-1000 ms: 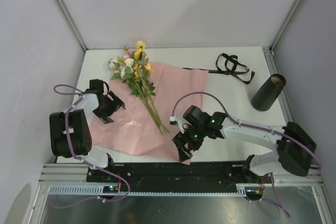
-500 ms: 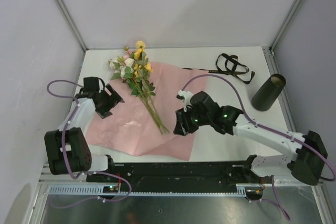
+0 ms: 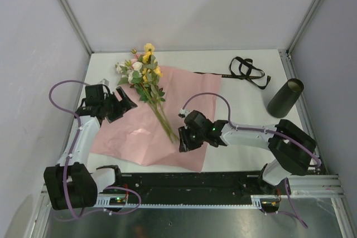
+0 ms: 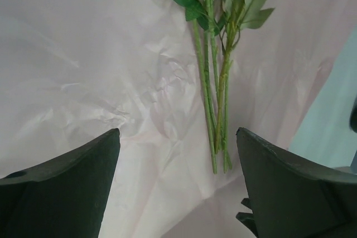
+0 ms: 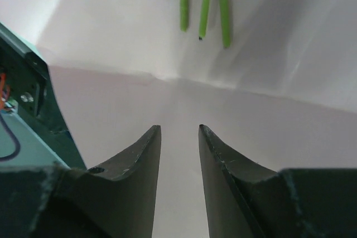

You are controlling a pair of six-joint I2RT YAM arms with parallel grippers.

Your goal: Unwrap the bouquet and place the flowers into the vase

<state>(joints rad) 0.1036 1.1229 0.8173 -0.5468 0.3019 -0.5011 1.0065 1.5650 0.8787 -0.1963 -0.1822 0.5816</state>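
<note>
The flowers (image 3: pixel 144 73) lie loose on the opened pink paper (image 3: pixel 128 135), stems pointing toward the arms. The left gripper (image 3: pixel 124 106) hovers beside them, jaws wide apart. The right gripper (image 5: pixel 177 129) is just below the stem ends, jaws nearly together; I cannot tell whether they pinch paper. The vase (image 3: pixel 285 98) sits far right, well apart.

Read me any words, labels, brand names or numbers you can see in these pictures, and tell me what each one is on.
No text can be read in any view.
Black ribbon: faint pale marks along its straight stretch, perhaps print, too small to read.
Vase, pink paper and the arms: no lettering visible.
</note>
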